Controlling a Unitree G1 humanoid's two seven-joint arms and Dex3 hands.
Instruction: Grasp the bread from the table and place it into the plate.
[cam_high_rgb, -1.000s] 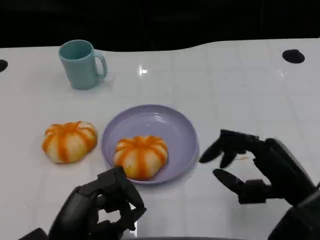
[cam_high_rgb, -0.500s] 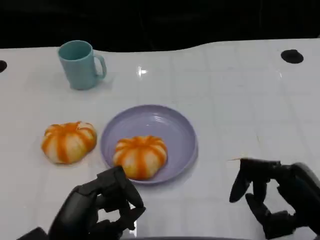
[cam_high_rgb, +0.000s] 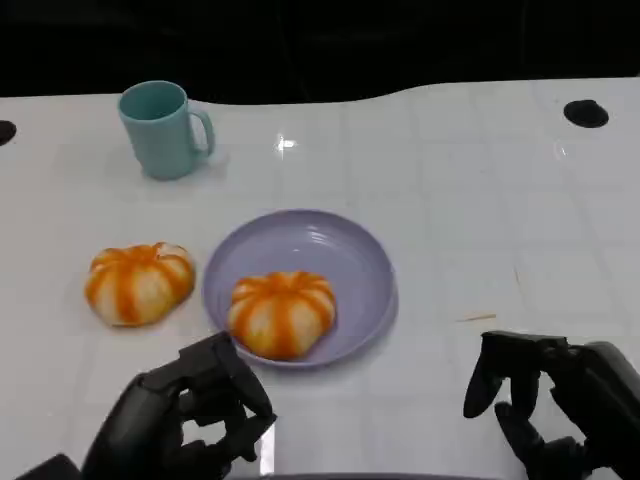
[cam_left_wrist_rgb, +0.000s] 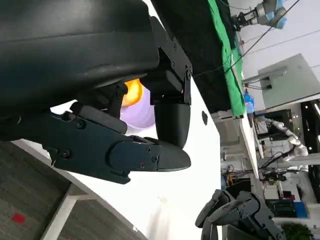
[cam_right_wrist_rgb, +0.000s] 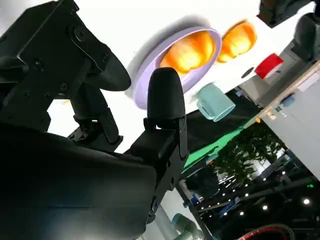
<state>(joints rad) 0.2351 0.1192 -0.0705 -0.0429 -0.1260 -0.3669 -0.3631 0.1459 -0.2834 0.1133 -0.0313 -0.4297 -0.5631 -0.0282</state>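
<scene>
A striped orange and white bread (cam_high_rgb: 281, 313) lies on the near part of the lilac plate (cam_high_rgb: 345, 250); the right wrist view shows this bread (cam_right_wrist_rgb: 189, 50) on the plate (cam_right_wrist_rgb: 150, 67) too. A second, similar bread (cam_high_rgb: 138, 283) sits on the table just left of the plate. My left hand (cam_high_rgb: 190, 420) hovers at the near edge in front of the plate, fingers curled in and holding nothing. My right hand (cam_high_rgb: 545, 400) hangs at the near right, well away from the plate, fingers apart and holding nothing. In the left wrist view a sliver of bread (cam_left_wrist_rgb: 131, 92) and plate (cam_left_wrist_rgb: 141, 114) shows behind the fingers (cam_left_wrist_rgb: 172, 120).
A teal mug (cam_high_rgb: 163, 128) stands at the far left of the white table, handle to the right. Dark round holes mark the tabletop at the far right (cam_high_rgb: 586, 113) and far left (cam_high_rgb: 5, 130). Bare white surface stretches right of the plate.
My right hand has drawn back from beside the plate's right rim to the near right edge. The left hand has barely moved. Both breads and the plate have stayed put.
</scene>
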